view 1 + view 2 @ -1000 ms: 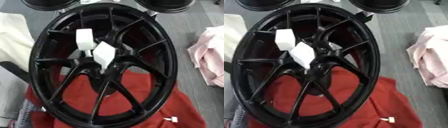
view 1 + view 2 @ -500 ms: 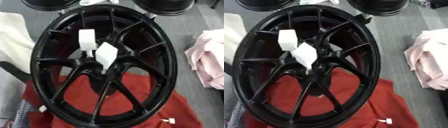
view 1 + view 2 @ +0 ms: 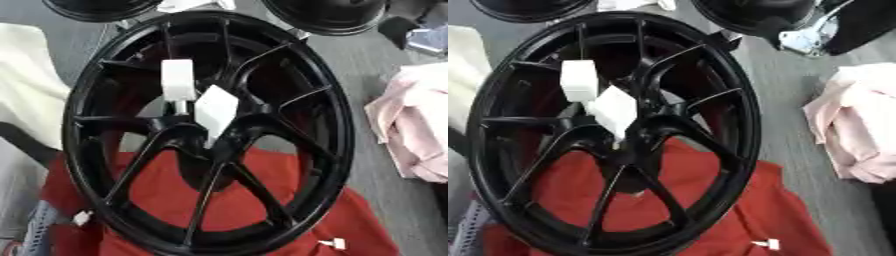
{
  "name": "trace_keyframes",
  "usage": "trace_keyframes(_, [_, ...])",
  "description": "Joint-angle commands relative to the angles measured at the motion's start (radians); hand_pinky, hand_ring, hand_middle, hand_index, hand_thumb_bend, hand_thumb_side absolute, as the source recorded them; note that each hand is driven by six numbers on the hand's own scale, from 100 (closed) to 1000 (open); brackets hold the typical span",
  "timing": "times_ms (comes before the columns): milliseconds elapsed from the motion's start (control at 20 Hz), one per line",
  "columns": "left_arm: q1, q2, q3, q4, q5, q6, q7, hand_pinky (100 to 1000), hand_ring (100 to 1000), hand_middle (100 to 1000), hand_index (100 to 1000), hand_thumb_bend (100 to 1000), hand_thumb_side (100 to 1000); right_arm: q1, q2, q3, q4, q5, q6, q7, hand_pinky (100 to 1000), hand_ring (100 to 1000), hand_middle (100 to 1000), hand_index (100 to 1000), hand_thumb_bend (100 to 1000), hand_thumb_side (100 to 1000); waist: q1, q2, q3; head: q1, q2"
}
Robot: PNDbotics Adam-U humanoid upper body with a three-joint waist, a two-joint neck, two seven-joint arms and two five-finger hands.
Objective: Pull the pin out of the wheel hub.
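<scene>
Looking near to far: red cloth (image 3: 271,200), wheel hub (image 3: 188,139) unmoved on it, white pin (image 3: 214,111) and second pin (image 3: 178,80) still seated. My right hand (image 3: 811,36) has newly entered top right, plain only in right eye view; fingers: cannot tell.

A red cloth (image 3: 166,200) lies spread on the grey floor (image 3: 367,75). Left of the red cloth, a white cloth (image 3: 31,85). Right of it, apart, a crumpled pink cloth (image 3: 416,125). Beyond it, two black round objects (image 3: 328,15) at the far edge. Small white tags (image 3: 332,243) show at its near edge.
</scene>
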Motion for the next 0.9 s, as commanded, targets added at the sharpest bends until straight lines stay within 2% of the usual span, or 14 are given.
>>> trace_keyframes(50, [-0.014, 0.039, 0.001, -0.007, -0.004, 0.000, -0.006, 769, 786, 754, 828, 139, 923, -0.073, 0.030, 0.054, -0.011, -0.009, -0.003, 0.032, 867, 832, 780, 815, 100, 517, 0.002, -0.032, 0.003, -0.008, -0.011])
trace_keyframes(250, [-0.013, 0.039, 0.000, -0.006, -0.002, 0.000, -0.008, 770, 786, 754, 828, 139, 923, -0.170, 0.100, 0.133, -0.011, -0.026, 0.020, 0.066, 866, 833, 781, 819, 114, 510, 0.001, -0.037, 0.004, -0.011, -0.012])
trace_keyframes(500, [-0.015, 0.036, -0.002, -0.005, 0.001, -0.001, -0.010, 770, 786, 754, 827, 140, 923, -0.255, 0.181, 0.204, 0.010, -0.044, 0.045, 0.098, 867, 838, 789, 829, 190, 469, 0.000, -0.042, 0.005, -0.025, -0.001])
trace_keyframes(900, [-0.017, 0.027, -0.006, 0.000, 0.006, 0.000, -0.014, 771, 786, 752, 826, 141, 922, -0.315, 0.270, 0.275, 0.091, -0.062, 0.016, 0.134, 874, 848, 795, 849, 246, 368, 0.003, -0.052, 0.011, -0.062, 0.036])
